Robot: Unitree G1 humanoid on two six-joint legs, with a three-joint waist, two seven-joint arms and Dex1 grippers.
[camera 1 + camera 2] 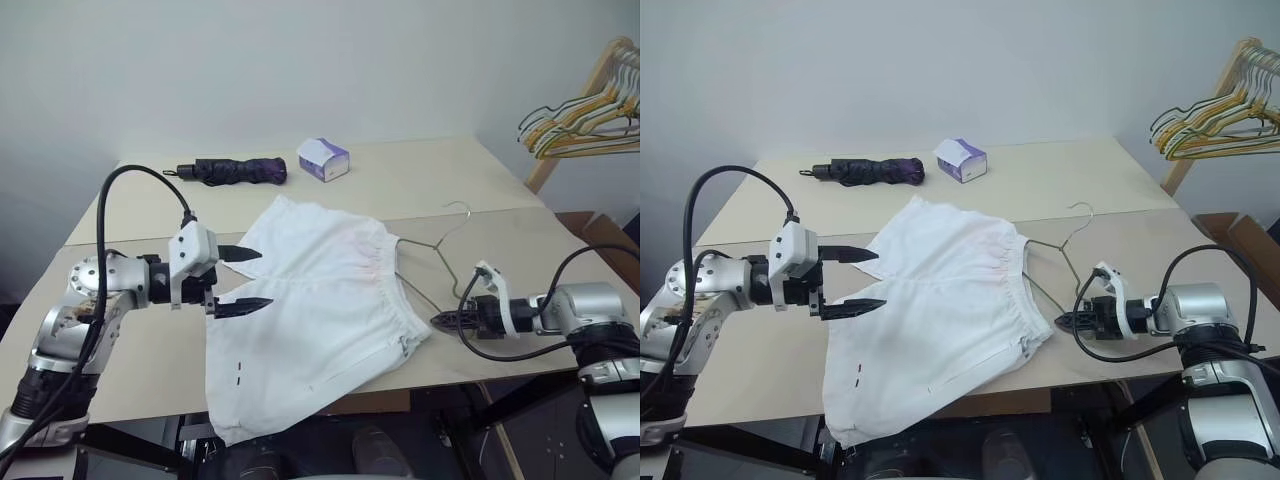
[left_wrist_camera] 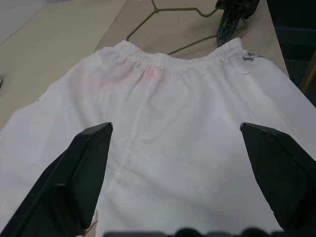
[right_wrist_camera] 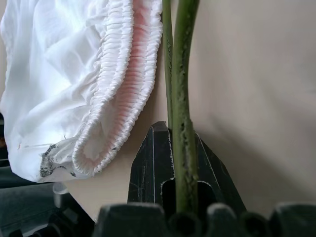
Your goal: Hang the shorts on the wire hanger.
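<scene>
The left gripper (image 1: pixel 243 278) is held with its two black fingers spread wide, one above the other, over the leg side of the shorts (image 1: pixel 320 310); nothing is gripped between them, and whether the lower finger touches the cloth cannot be told. The right gripper (image 1: pixel 1064 322) is closed tight on the wire hanger (image 1: pixel 1058 252), the thin grey-green wire being pinched between its fingers at the near corner of the triangle, just beside the waistband.

The shorts are spread flat on the table (image 1: pixel 130 350), waistband towards the robot's right, with one leg draped over the near table edge. The hanger lies on the tabletop against the waistband, its hook pointing away from the robot.

In the left wrist view the pink tint at the gathered waistband is seen, together with the hanger beyond it and the right gripper's dark tip at the waistband corner. In the right wrist view the wire is shown running up from between the closed fingers (image 3: pixel 153 163), alongside the ruffled elastic edge and a small dark mark on the cloth.

At the far side of the table a folded dark umbrella (image 1: pixel 240 171) and a small white and purple box (image 1: pixel 324 159) are seen, and a bunch of yellow and green hangers (image 1: pixel 585 115) hangs on a wooden rack at the right.
</scene>
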